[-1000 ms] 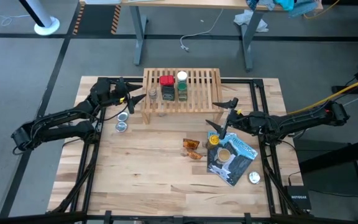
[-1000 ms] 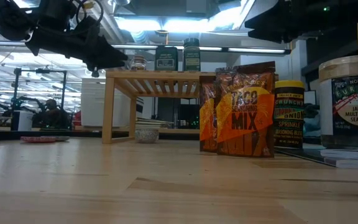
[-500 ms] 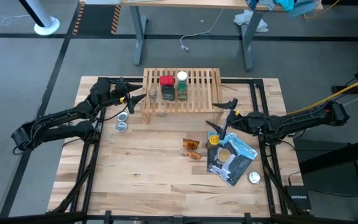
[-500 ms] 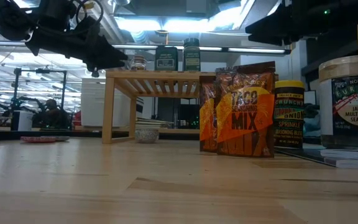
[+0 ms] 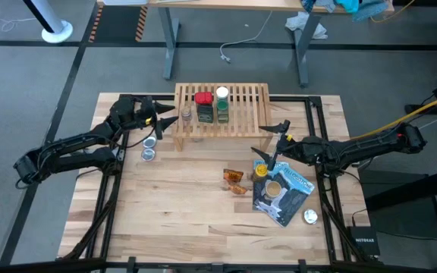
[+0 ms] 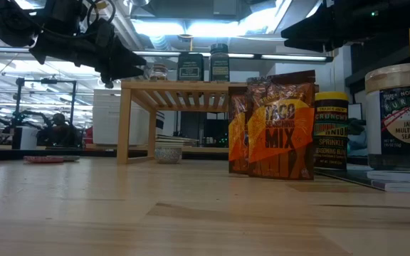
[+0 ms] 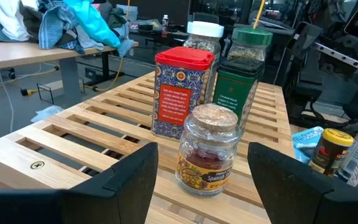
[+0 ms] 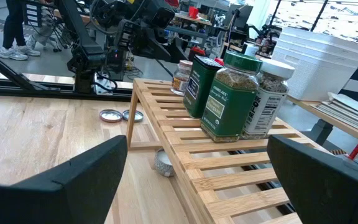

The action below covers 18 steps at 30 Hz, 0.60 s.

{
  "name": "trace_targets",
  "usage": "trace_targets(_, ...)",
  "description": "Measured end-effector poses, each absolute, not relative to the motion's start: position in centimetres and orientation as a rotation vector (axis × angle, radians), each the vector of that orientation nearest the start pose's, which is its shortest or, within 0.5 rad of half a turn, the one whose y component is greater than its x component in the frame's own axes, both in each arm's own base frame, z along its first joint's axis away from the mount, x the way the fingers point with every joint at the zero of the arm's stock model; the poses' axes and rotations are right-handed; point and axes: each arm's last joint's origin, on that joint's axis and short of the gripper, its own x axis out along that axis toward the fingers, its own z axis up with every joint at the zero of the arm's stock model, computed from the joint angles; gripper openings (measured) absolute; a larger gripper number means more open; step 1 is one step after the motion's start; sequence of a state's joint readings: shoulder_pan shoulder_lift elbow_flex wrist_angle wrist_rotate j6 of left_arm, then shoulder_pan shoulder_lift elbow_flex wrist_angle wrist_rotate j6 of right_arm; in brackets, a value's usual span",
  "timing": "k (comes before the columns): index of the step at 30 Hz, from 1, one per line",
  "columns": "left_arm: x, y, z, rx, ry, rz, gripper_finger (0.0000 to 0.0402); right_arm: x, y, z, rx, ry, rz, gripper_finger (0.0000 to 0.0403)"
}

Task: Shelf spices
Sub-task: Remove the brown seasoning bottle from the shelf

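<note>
One squat glass jar [image 7: 207,151], perhaps cork-topped, just ahead of the left tool's [image 7: 201,180] part-open fingers.

High cam straight down; low cam table-level; wrist cams close, both see shelf [image 7: 92,134].

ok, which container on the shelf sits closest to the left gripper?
The small Spanish-labelled jar, standing just beyond the left gripper's open fingertips; the other shelf containers stand behind it.

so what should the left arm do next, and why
Probably ease the left end effector forward and close it on the jar. Its fingers stand open just short of the cork-topped jar, which sits upright on the slats near the red tin, so the grasp looks still to come. The right end effector waits open.
</note>
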<state>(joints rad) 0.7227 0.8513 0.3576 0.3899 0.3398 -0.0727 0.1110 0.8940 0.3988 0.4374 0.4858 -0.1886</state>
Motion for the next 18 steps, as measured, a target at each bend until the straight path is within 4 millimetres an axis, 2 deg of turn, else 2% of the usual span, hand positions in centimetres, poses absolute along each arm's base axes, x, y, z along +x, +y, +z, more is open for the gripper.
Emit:
trace_targets(8, 14.7, 11.5, 22.8, -0.168, 0.068, 0.350, 0.0242, 19.2, 0.8, 24.0, -0.203, 0.090, -0.368, 0.0392)
trace_targets(18, 16.0, 12.5, 22.0, -0.210, 0.078, 0.313, 0.0242, 19.2, 0.8, 24.0, -0.203, 0.090, -0.368, 0.0392)
